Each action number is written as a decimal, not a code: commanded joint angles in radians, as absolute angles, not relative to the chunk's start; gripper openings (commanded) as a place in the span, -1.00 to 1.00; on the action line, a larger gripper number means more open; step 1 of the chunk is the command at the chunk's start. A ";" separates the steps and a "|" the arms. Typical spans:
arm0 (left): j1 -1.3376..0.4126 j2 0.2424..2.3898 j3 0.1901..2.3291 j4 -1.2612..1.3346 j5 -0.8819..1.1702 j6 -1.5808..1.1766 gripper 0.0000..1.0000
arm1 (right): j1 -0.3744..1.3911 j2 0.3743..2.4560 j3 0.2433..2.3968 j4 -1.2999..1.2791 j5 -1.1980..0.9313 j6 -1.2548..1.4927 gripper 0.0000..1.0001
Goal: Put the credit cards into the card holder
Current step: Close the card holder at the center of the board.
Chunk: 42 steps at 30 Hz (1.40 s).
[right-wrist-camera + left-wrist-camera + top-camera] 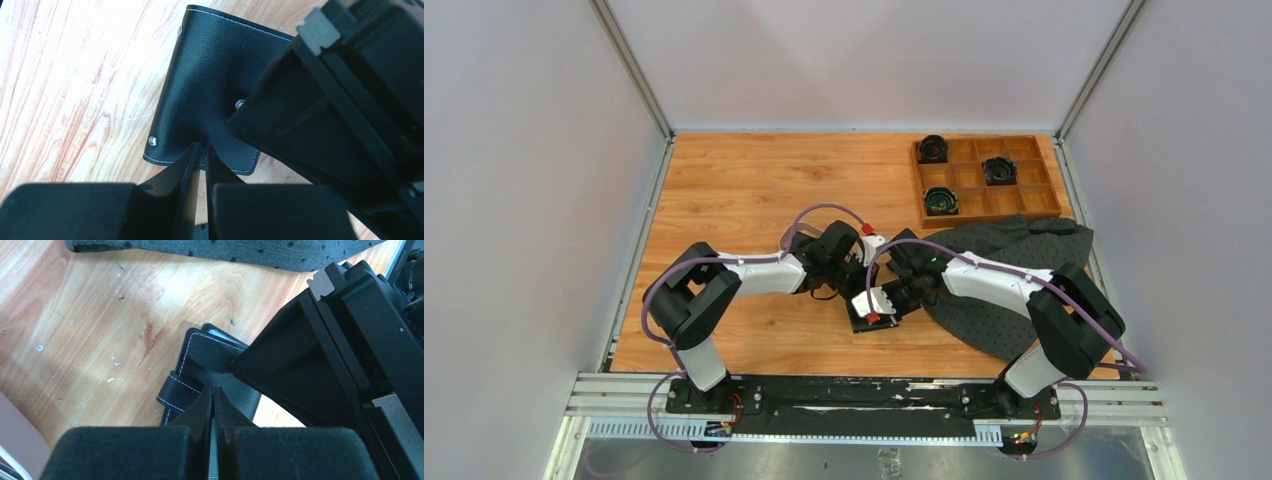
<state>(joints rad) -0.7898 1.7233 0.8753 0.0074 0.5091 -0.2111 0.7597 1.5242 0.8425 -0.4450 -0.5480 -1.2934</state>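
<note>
The black card holder lies on the table. It is nearer to the arms than the wooden box and off to the box's left in the top view, and a grey dotted cloth lies right in front of the box. The left gripper has its two fingers squeezed tight together on a thin bit of the card holder's black skin. The right gripper pinches the edge of its flat flap, with only a tiny slit between the fingers.
</note>
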 commanded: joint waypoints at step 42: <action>-0.670 1.881 0.611 0.221 0.591 -0.489 -1.00 | 0.778 1.541 0.845 -0.492 -0.512 -1.288 -0.77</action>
<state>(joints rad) -0.6811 1.7821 0.6979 0.3714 0.7036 -0.5053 0.7631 1.5276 0.8444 -0.4328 -0.5461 -1.2942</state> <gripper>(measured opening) 0.004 0.115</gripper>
